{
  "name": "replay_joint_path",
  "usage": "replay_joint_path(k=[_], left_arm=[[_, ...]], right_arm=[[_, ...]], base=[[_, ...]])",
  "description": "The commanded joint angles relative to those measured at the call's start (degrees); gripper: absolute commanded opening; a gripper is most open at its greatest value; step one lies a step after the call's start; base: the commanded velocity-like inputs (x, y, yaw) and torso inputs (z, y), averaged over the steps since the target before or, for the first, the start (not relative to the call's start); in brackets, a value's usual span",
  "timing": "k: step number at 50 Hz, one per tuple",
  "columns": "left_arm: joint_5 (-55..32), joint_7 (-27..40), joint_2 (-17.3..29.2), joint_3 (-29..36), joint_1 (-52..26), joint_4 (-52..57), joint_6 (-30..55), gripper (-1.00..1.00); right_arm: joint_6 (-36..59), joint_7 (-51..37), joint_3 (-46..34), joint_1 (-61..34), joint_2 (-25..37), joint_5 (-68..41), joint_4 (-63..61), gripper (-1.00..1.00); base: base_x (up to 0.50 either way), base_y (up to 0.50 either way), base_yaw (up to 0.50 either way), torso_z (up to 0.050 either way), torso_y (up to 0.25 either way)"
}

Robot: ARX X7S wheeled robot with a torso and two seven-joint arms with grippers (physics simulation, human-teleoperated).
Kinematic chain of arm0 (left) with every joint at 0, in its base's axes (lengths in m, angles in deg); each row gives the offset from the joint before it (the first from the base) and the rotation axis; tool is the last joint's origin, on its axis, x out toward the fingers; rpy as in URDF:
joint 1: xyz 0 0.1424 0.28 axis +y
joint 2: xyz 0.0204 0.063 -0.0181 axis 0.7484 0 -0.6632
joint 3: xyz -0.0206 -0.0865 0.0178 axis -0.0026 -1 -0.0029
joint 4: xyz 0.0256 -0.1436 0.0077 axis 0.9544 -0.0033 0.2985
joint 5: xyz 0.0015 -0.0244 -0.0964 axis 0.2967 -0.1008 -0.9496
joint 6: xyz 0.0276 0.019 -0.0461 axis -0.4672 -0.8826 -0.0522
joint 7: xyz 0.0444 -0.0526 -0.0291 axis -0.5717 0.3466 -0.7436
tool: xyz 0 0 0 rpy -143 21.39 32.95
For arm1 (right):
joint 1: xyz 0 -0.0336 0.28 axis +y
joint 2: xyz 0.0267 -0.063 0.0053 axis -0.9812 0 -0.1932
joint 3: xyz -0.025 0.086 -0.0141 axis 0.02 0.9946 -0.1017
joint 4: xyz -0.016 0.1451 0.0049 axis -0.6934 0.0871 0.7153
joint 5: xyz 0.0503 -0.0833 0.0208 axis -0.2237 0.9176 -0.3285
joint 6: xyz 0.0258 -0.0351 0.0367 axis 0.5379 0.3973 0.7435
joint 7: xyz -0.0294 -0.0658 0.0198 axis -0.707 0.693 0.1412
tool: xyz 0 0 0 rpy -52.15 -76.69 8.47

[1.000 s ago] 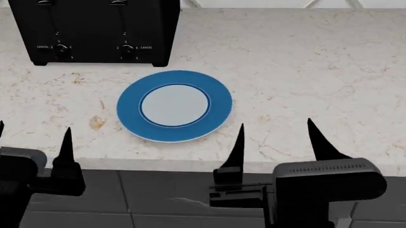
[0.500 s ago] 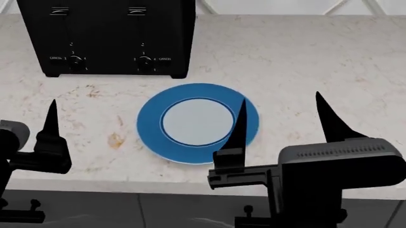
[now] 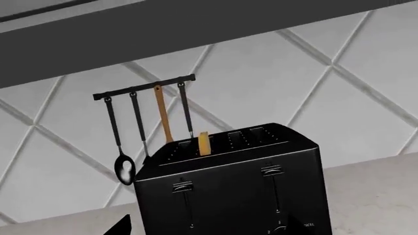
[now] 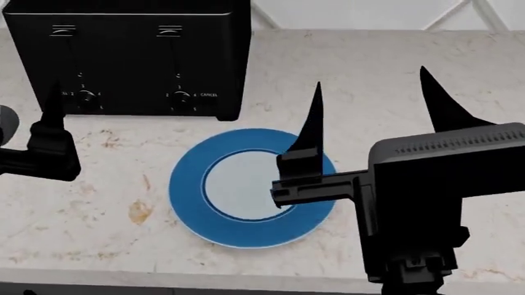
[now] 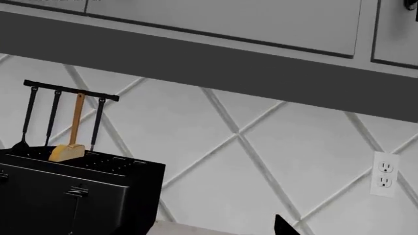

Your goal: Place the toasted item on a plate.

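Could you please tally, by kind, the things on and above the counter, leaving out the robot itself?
Toaster: 1
Bread slice, standing in a toaster slot: 1
Plate: 1
Utensil rail: 1
Hanging utensils: 4
Wall outlet: 1
Total: 9

So you're looking at one black toaster (image 4: 127, 58) with four slots across its top, two levers and two dials showing on its front. One slice of toast (image 3: 204, 143) is sticking up out of it. One blue-rimmed plate (image 4: 190, 206) is sitting on the counter (image 4: 410, 61). One utensil rail (image 3: 144, 88) is hanging on the wall, carrying four utensils. One wall outlet (image 5: 385, 175) is showing too. You're running two grippers, left (image 4: 51, 101) and right (image 4: 369, 101).
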Motion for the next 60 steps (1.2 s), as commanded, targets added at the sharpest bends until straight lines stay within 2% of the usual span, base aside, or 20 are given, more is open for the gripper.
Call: replay_joint_path(k=[1,60], left_arm=[[-0.5,-0.1,0.3,-0.2,-2.7,0.0,1.2,1.00],[-2.1,0.6,1.0,0.1,-5.2,1.1,3.2,1.00]], right_arm=[[2.3,0.3,0.0,-2.7,0.6,-0.8,-0.9,1.00],[2.2,-0.6,-0.3,-4.5,1.1,-2.8,-0.7,1.00]], base=[[0.18,0.00,0.00,0.000,0.000],[0.20,0.00,0.00,0.000,0.000]])
